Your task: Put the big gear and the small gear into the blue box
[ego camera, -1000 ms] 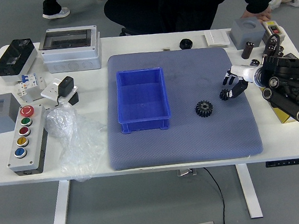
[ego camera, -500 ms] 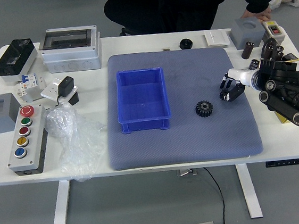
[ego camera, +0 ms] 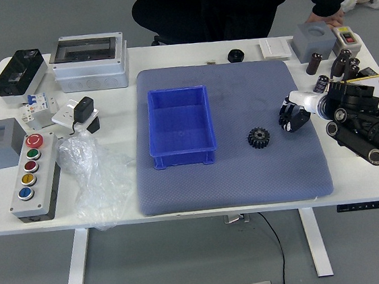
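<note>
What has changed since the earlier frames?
The right hand has shifted slightly left and nearer, over the small gear, now hidden; whether it grips is unclear. The background shoes have left view. The big gear and blue box stayed put.

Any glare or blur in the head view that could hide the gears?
Head view: even light, no strong glare; big gear and blue box look clear. The dark right hand leaves the small gear indistinguishable.
</note>
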`<state>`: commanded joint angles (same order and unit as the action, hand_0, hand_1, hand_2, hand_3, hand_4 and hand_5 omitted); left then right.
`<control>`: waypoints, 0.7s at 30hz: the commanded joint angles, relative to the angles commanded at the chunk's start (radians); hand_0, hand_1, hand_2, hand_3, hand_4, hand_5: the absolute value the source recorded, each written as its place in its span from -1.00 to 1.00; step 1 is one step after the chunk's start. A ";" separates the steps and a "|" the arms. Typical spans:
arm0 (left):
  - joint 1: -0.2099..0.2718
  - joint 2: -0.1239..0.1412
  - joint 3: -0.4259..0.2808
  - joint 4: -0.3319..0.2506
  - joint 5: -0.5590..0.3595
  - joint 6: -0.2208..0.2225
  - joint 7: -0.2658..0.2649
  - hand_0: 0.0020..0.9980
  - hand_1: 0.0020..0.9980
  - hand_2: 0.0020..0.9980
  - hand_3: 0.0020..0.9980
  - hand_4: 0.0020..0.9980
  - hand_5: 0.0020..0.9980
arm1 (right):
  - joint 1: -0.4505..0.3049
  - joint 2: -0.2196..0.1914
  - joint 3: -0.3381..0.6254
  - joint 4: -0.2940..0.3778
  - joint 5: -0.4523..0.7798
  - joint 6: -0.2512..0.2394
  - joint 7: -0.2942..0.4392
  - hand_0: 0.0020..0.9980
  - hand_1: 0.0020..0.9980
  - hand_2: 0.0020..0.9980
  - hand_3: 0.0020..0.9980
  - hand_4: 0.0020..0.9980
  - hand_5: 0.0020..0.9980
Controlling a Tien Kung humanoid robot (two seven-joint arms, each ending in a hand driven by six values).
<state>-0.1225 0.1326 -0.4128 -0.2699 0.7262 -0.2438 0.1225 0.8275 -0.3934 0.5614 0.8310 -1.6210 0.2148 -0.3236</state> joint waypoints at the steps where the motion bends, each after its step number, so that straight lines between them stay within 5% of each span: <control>1: -0.001 0.000 0.000 0.000 0.000 0.000 0.000 0.72 0.66 0.66 0.55 0.19 -0.26 | -0.001 0.001 0.001 0.000 -0.006 -0.005 0.000 -0.01 -0.05 0.29 0.30 0.32 -0.61; 2: -0.001 -0.001 0.000 0.000 0.000 0.000 0.000 0.72 0.66 0.66 0.55 0.19 -0.26 | -0.002 0.002 0.001 0.000 -0.012 -0.013 0.001 -0.01 -0.05 0.29 0.30 0.32 -0.61; 3: -0.002 -0.001 -0.001 0.000 0.001 0.000 0.000 0.72 0.66 0.66 0.55 0.19 -0.26 | -0.003 0.002 0.001 -0.001 -0.016 -0.018 0.002 -0.14 -0.20 0.00 0.21 0.27 -0.65; 21: -0.004 -0.003 -0.001 0.000 -0.001 -0.001 0.001 0.72 0.65 0.66 0.55 0.19 -0.26 | -0.009 0.006 -0.006 -0.012 -0.031 -0.052 0.007 -0.20 -0.37 -0.16 0.08 0.10 -0.67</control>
<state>-0.1268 0.1293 -0.4136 -0.2696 0.7254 -0.2447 0.1235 0.8187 -0.3875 0.5552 0.8193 -1.6521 0.1632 -0.3171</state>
